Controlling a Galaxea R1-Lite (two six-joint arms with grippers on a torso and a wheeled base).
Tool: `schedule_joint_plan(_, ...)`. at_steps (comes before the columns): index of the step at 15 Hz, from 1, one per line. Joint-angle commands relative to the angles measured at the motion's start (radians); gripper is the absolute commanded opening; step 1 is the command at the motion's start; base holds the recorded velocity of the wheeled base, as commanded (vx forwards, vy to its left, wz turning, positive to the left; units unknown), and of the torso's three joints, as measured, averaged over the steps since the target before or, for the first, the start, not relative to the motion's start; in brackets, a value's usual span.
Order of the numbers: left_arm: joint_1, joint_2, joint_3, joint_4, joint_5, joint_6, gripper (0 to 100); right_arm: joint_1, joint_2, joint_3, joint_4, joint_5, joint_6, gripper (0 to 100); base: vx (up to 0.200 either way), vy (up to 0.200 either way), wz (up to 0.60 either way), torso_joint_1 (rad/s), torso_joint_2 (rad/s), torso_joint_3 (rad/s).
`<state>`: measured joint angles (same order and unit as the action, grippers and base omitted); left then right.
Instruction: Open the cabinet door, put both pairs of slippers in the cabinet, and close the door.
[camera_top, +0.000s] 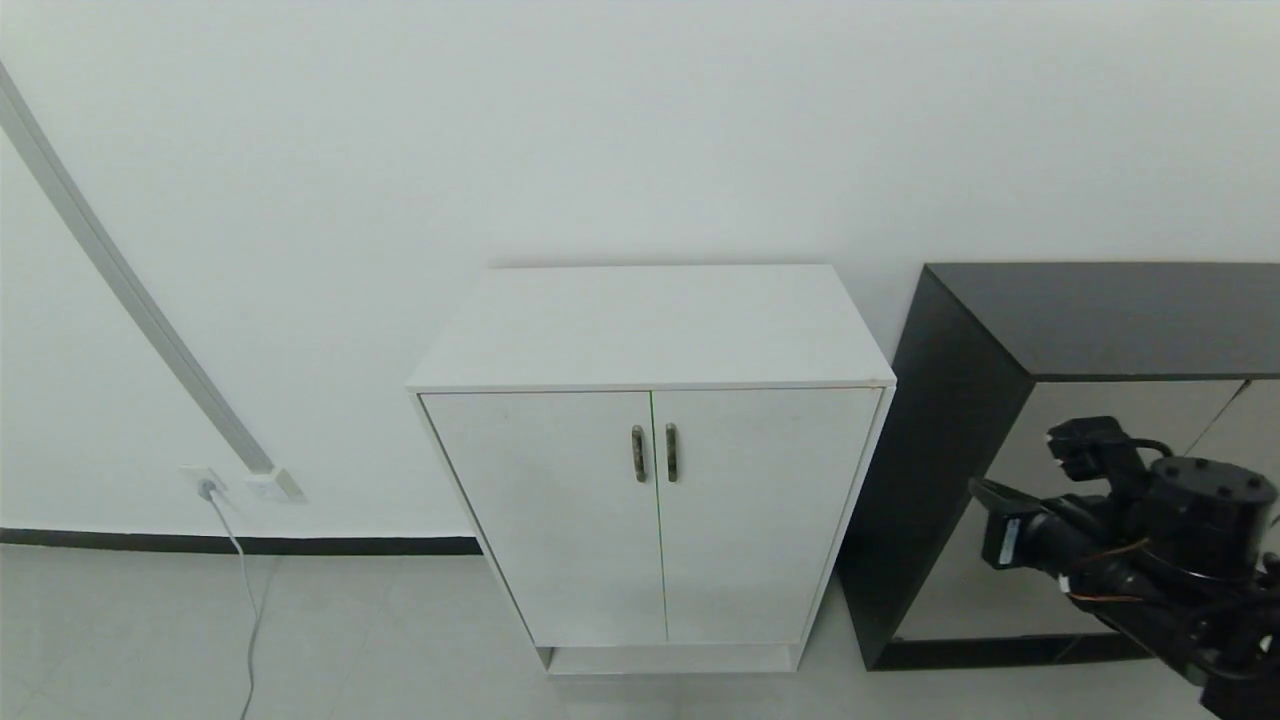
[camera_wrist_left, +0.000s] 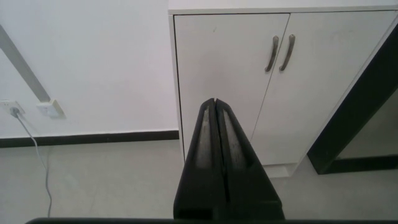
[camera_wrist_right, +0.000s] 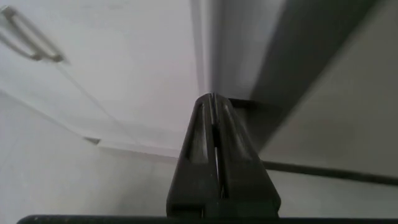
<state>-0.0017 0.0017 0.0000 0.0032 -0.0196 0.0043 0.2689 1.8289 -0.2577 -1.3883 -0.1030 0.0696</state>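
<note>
A white two-door cabinet (camera_top: 650, 470) stands against the wall with both doors closed. Two dark vertical handles (camera_top: 655, 453) sit side by side at the middle seam. In the left wrist view the cabinet (camera_wrist_left: 236, 81) and its handles (camera_wrist_left: 280, 53) lie ahead of my left gripper (camera_wrist_left: 214, 102), whose fingers are pressed together with nothing between them. My right gripper (camera_wrist_right: 213, 98) is shut too, held low near the cabinet's right lower corner (camera_wrist_right: 124, 106). The right arm (camera_top: 1130, 540) shows at the right of the head view, in front of the black unit.
A black cabinet with a light grey front (camera_top: 1060, 450) stands right of the white one. A wall socket (camera_top: 205, 485) with a grey cable (camera_top: 250, 600) is on the left, beside a slanting cable duct (camera_top: 120, 280). Grey tiled floor (camera_top: 300, 640) lies in front.
</note>
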Motion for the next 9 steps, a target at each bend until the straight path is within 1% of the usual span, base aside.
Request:
schedule_joint_plan(1,0.0,0.001,0.0,0.0,0.0,0.0,0,-0.074,-0.131,0.103,-0.014,0.002,-0.001,0,0.0,0.0,0.0,0.0,0.0,0.0)
schedule_joint_plan(2,0.0,0.001,0.0,0.0,0.0,0.0,0,-0.112,-0.189,0.15,-0.012,0.002,-0.001,0,0.0,0.0,0.0,0.0,0.0,0.0)
schedule_joint_plan(6,0.0,0.001,0.0,0.0,0.0,0.0,0,-0.129,-0.355,0.258,0.014,0.002,-0.008,0,0.0,0.0,0.0,0.0,0.0,0.0)
schedule_joint_plan(9,0.0,0.001,0.0,0.0,0.0,-0.001,0,-0.129,-0.504,0.256,0.164,0.002,-0.008,0,0.0,0.0,0.0,0.0,0.0,0.0)
